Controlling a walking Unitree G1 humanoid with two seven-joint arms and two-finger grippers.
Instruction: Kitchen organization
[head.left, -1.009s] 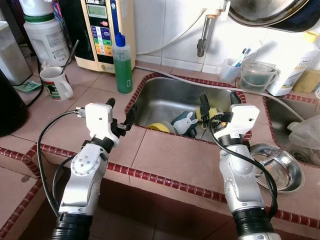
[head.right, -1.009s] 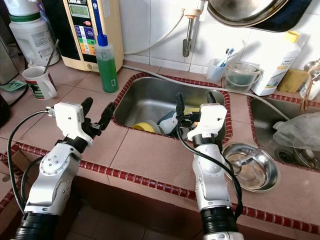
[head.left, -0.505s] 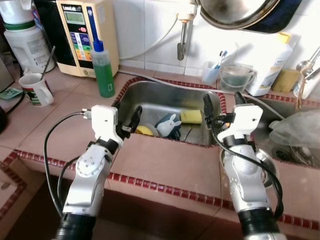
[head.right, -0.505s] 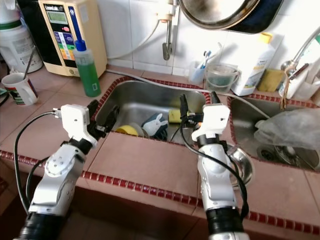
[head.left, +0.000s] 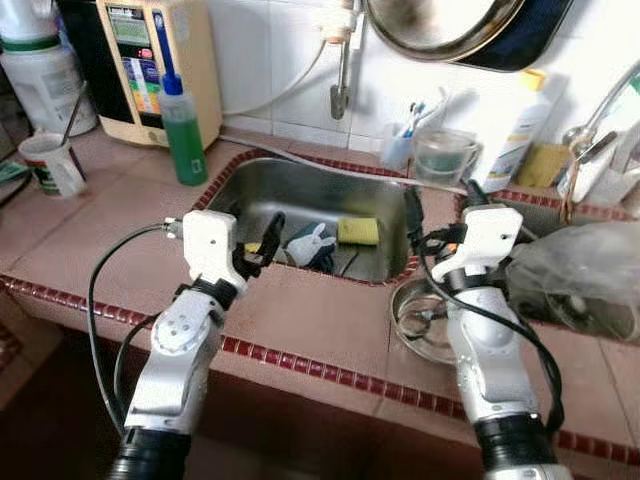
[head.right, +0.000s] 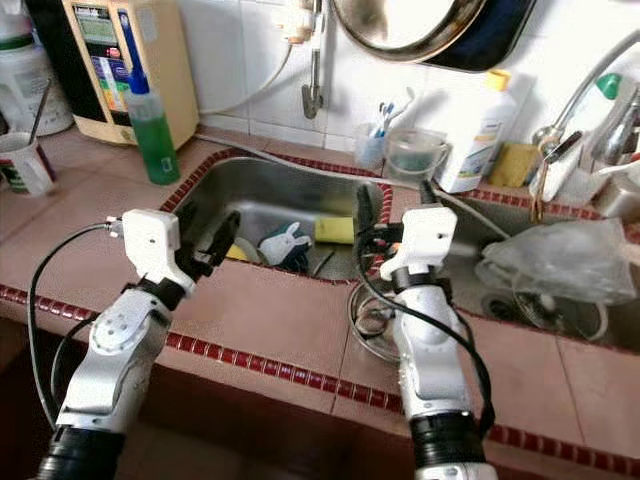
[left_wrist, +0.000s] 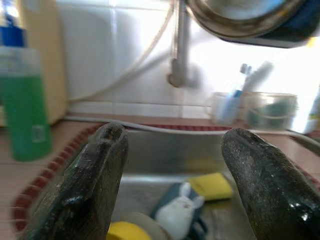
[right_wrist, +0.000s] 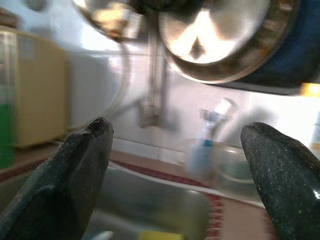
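Both my hands hang spread wide over the front edge of the sink, the left hand above its near-left corner, the right hand above its right rim. Bare tiled surface lies between my arms. Inside the basin a yellow sponge, a rabbit-shaped scrubber and a yellow dish crowd the floor. A steel bowl sits against my right forearm. A green bottle guards the far-left corner, and a hanging pan blocks the wall above.

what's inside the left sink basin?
In the sink: a yellow sponge, a white rabbit-shaped item on something dark, a yellow object partly hidden behind the left gripper.
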